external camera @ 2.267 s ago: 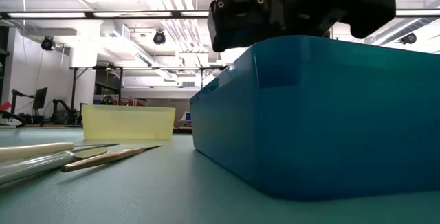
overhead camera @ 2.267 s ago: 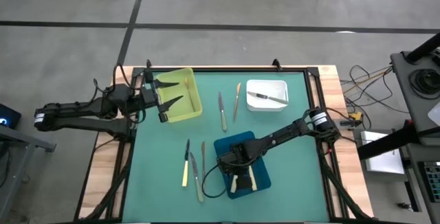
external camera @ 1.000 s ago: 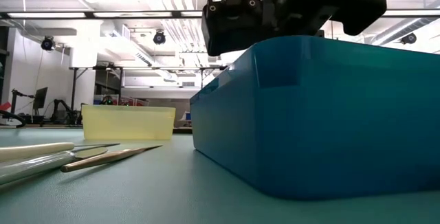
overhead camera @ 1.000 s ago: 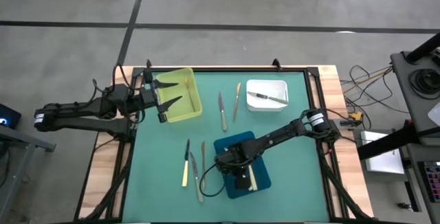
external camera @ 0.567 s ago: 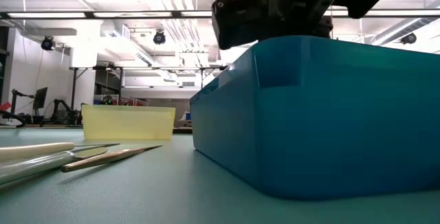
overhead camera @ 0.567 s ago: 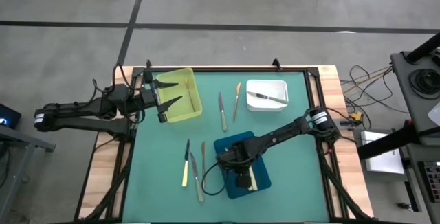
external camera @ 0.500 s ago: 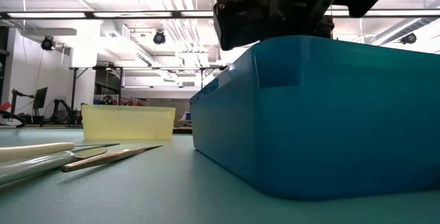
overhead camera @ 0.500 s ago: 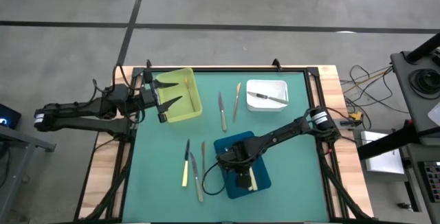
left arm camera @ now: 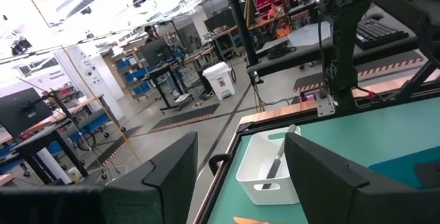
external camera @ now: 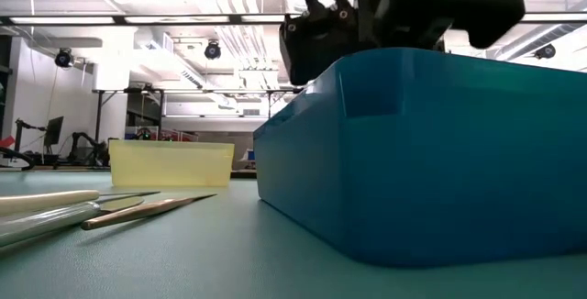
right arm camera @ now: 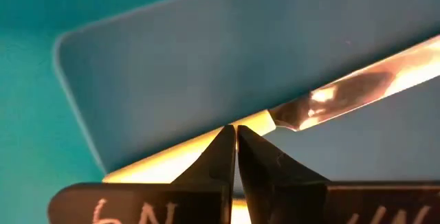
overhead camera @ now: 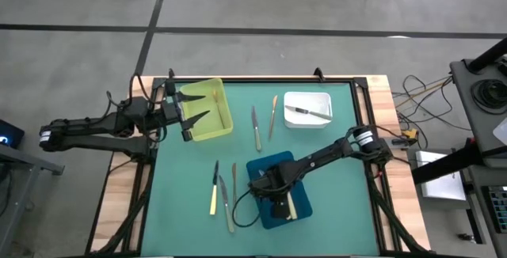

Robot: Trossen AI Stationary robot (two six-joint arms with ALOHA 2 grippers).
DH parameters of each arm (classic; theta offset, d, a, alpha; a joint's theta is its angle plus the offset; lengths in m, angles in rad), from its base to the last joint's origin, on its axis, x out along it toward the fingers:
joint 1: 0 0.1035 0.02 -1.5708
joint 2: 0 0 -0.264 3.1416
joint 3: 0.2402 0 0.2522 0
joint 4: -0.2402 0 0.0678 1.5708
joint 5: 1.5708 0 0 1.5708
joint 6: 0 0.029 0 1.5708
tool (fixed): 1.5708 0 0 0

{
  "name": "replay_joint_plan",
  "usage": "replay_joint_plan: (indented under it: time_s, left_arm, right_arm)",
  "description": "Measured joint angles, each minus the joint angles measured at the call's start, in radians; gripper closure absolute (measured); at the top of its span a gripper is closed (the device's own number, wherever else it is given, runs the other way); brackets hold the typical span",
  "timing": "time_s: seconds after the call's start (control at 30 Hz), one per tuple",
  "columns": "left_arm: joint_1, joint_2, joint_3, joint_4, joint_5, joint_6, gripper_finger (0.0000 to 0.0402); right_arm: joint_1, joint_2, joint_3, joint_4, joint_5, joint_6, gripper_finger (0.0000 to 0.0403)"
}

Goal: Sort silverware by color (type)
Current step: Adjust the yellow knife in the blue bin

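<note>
Cutlery nearest the front edge of the tabletop (overhead camera: 190, 218) is 3 loose pieces (overhead camera: 223, 191), 1 of them cream-handled. Just beside them, the right claw (right arm camera: 232, 143) sits low in the blue tray (overhead camera: 299, 210), clenched, directly over a cream-handled knife (right arm camera: 330, 93) lying on the tray floor; whether it pinches the handle I cannot tell. A clean step means lifting straight up so the knife stays put. Farther back lie 2 more knives (overhead camera: 262, 123), then the white tray (overhead camera: 324, 100) with 1 silver knife (overhead camera: 309, 113). The left claw (overhead camera: 188, 110) hangs released over the yellow tray (overhead camera: 224, 92).
</note>
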Motion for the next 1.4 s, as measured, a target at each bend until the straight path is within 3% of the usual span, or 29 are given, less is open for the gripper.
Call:
replay_joint_plan:
  time_s: [0.67,1.07,1.4]
  left_arm:
    - [0.000,-0.008,0.000,-0.010,0.000,0.000,0.0202]
    - [0.000,-0.008,0.000,-0.011,0.000,0.000,0.0202]
    - [0.000,-0.008,0.000,-0.011,0.000,0.000,0.0202]
  right_arm:
    - [-0.012,-0.003,0.000,0.039,0.038,0.051,0.0394]
    - [-0.018,-0.031,0.000,-0.060,0.032,0.116,0.0394]
    - [0.004,0.000,0.000,-0.021,-0.003,0.112,0.0394]
